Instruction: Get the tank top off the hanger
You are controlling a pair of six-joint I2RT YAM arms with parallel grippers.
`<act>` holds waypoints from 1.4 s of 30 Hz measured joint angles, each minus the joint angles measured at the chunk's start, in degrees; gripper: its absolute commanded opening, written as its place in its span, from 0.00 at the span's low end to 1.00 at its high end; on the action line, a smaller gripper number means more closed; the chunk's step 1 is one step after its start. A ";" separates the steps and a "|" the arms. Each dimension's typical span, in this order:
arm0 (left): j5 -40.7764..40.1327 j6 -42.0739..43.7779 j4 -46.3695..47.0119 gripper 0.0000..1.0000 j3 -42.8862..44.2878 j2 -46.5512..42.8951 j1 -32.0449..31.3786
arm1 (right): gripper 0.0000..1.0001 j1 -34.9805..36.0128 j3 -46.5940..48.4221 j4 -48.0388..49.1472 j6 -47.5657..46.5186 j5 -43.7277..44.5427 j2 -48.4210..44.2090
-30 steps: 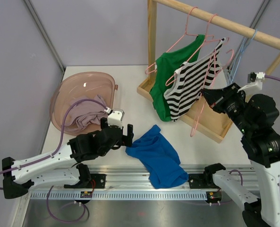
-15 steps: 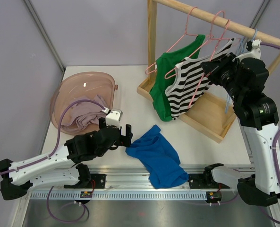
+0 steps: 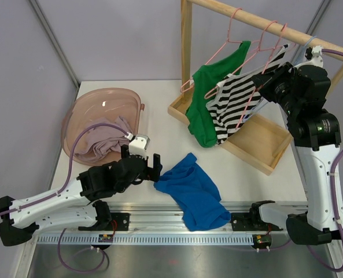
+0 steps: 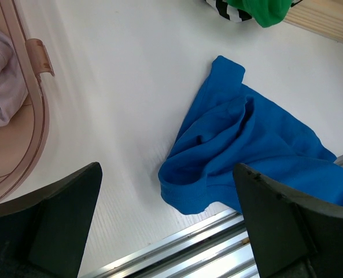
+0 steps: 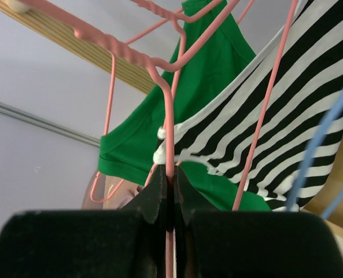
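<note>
Right gripper (image 5: 170, 178): clenched on a wire of the pink hanger (image 5: 166, 121), the two fingers pressed together with the wire pinched between them; the arm is raised high beside the rack.
Pink hanger: hooked over the wooden rail (image 3: 246, 16), tilted, with its lower end pulled toward the right gripper.
Striped tank top (image 3: 235, 107): on the pink hanger, hanging slantwise below the rail. In the right wrist view its white-edged hem touches the gripped wire just above the fingertips.
Green tank top (image 3: 206, 110): on a neighbouring pink hanger, just left of the striped one and partly overlapping it, its lower edge drooping toward the rack's wooden base tray (image 3: 258, 142).
Blue hanger wires (image 5: 321, 130): cross in front of the striped cloth at the right side of the right wrist view.
Left gripper (image 4: 166, 174): released, fingers spread wide, low over the table (image 3: 154, 110) and holding nothing.
Blue garment (image 3: 194, 191): crumpled flat on the table near its front edge, one corner just beside the left gripper and, in the left wrist view, lying between its fingers.
Pink basin (image 3: 102, 92): at the left of the table, upright, with a mauve cloth (image 3: 104, 142) bunched inside.
</note>
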 measured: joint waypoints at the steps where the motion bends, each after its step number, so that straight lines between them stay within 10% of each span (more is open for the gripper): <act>1: 0.00 0.00 0.04 0.99 0.00 -0.20 0.00 | 0.00 0.02 -0.90 0.09 0.00 0.00 -0.50; 42: 0.68 0.04 -1.05 0.99 0.00 -2.25 0.00 | 0.00 -0.04 -6.27 -3.65 -2.14 -6.40 -7.85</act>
